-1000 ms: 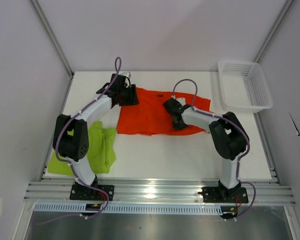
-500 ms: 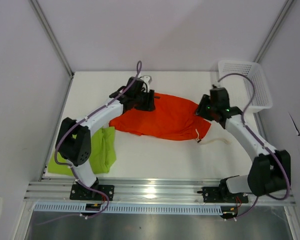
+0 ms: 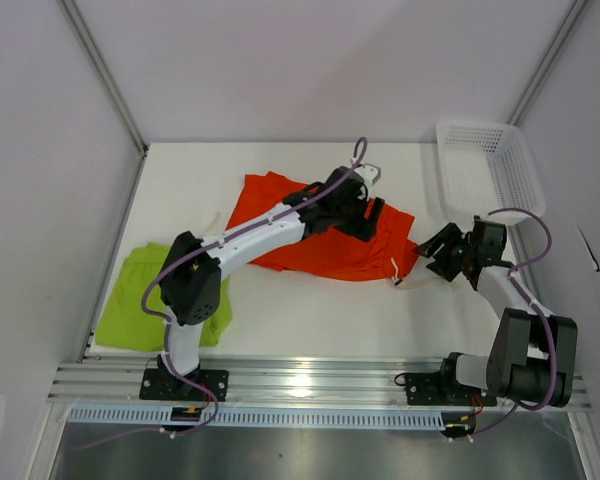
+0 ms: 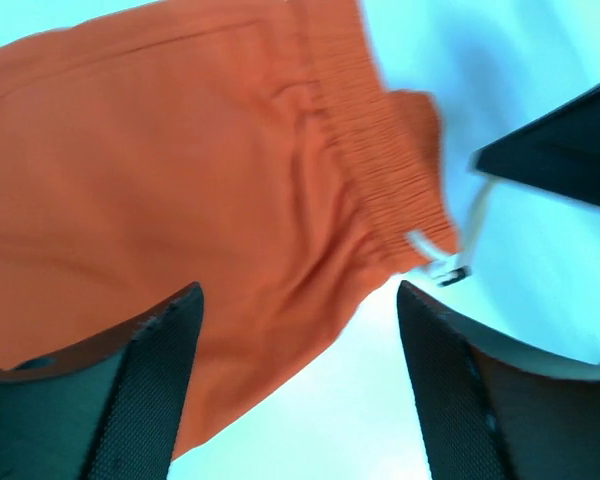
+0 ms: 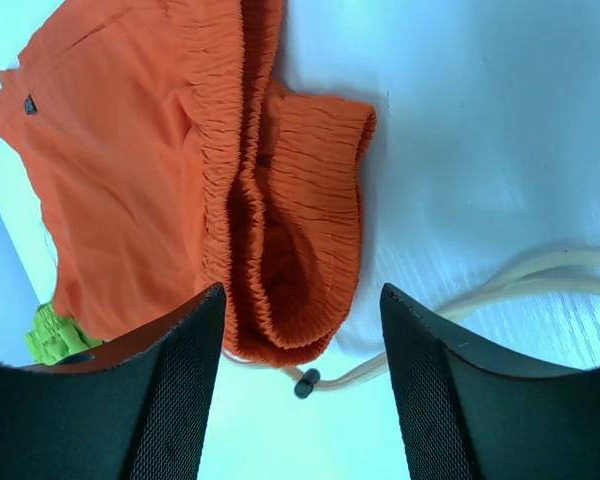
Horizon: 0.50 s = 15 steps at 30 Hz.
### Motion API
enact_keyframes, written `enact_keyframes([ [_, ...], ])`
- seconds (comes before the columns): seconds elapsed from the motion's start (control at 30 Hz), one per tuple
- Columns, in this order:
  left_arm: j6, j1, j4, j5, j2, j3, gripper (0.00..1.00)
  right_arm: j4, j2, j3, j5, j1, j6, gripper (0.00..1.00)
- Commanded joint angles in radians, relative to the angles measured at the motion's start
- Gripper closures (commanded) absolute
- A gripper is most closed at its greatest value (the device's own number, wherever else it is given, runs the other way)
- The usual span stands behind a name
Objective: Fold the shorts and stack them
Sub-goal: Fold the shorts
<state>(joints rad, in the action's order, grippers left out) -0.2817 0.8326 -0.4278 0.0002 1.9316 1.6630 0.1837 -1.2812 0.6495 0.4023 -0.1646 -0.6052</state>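
2 pairs of shorts, where are they?
— Top view: orange-red shorts [image 3: 355, 255] rumpled at centre frame, lime green shorts [image 3: 135, 290] at lower left, close together.

And the grippers?
— Left gripper [image 4: 300, 300] spread above orange fabric. Right gripper [image 5: 300, 295] spread beside the waistband [image 5: 220, 150], pinching nothing.

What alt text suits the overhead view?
Orange shorts lie rumpled, the left arm reaching over them and the right arm's open fingers beside their waistband. Green shorts lie at the left; a white basket sits far right.

Lab test cell — white-walled table [image 3: 310, 312], aluminium rails [image 3: 320, 381].
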Motion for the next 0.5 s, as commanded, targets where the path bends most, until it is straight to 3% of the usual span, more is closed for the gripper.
enact_keyframes([
  [0.0, 0.006, 0.051, -0.022, -0.064, 0.050, 0.136, 0.19, -0.221, -0.007, -0.056, 0.061, -0.021, -0.045, 0.34],
  [0.2, -0.020, 0.097, -0.046, -0.123, 0.177, 0.267, 0.06, -0.415, -0.096, -0.126, 0.035, -0.027, -0.117, 0.36],
  [0.47, -0.043, 0.149, -0.117, -0.224, 0.366, 0.463, 0.02, -0.561, -0.245, -0.137, 0.006, -0.033, -0.186, 0.46],
])
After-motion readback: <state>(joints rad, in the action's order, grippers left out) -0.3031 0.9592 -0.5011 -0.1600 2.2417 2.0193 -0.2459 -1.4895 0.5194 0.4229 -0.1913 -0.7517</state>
